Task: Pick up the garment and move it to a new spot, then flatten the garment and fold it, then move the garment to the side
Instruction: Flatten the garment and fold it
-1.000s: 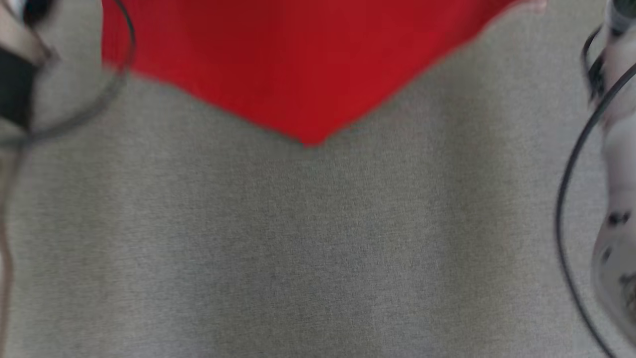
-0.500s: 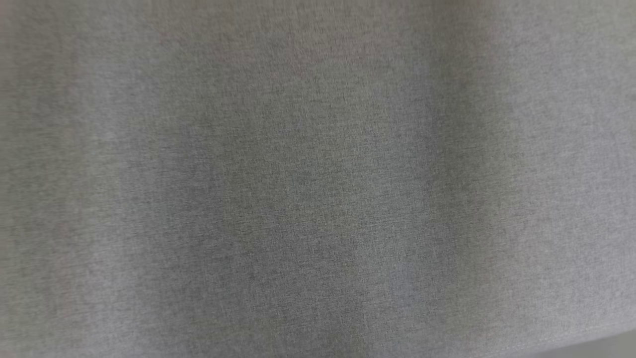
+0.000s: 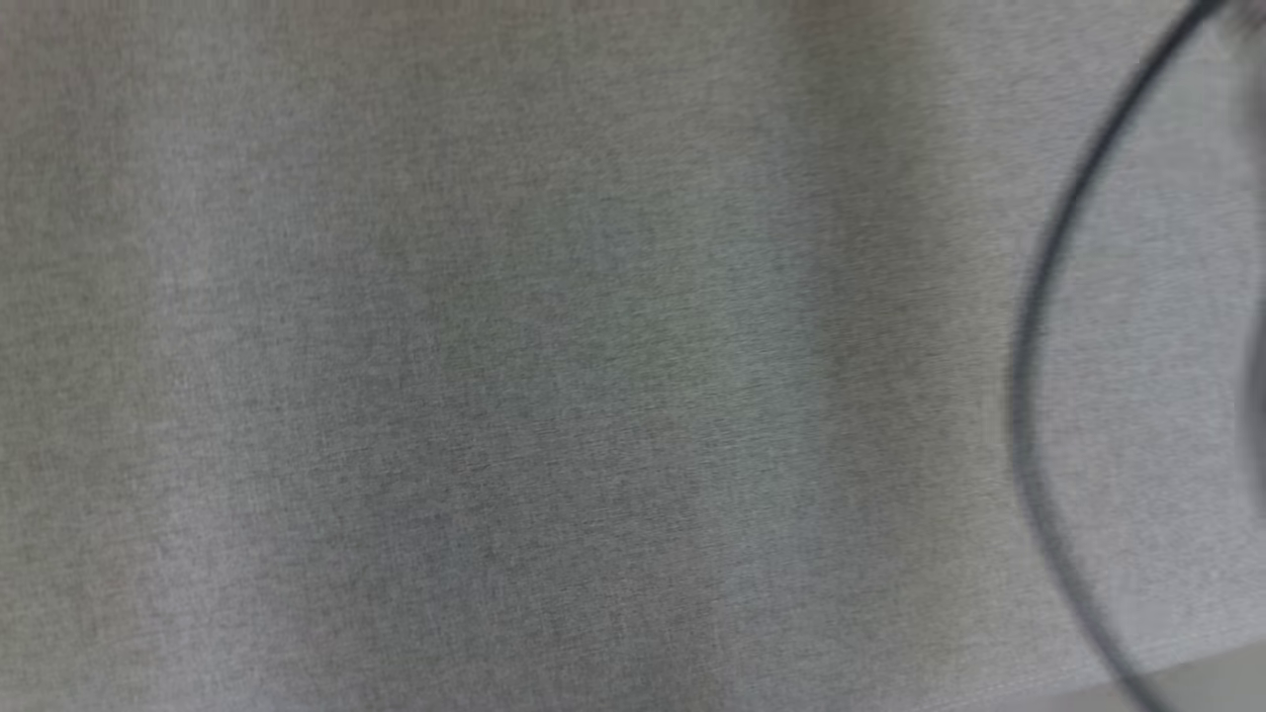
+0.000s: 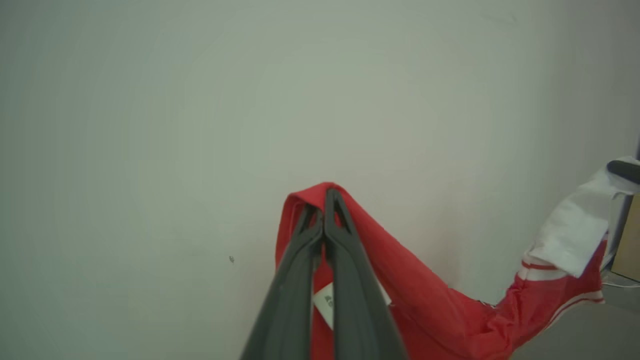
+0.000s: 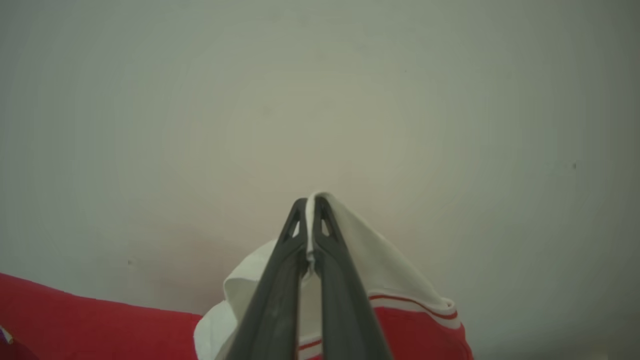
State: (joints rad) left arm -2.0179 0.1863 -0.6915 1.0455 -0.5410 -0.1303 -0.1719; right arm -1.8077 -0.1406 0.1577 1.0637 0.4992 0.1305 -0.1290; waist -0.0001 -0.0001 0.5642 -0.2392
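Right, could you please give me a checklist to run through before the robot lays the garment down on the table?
1. The left gripper is shut on the red edge of the garment: ok.
2. The right gripper is shut on its white part: ok.
3. The garment is stretched flat between the grippers: not ok, it sags and bunches.
4. Its height above the table: cannot tell.
5. The cable is away from the garment: cannot tell, the head view is blurred.
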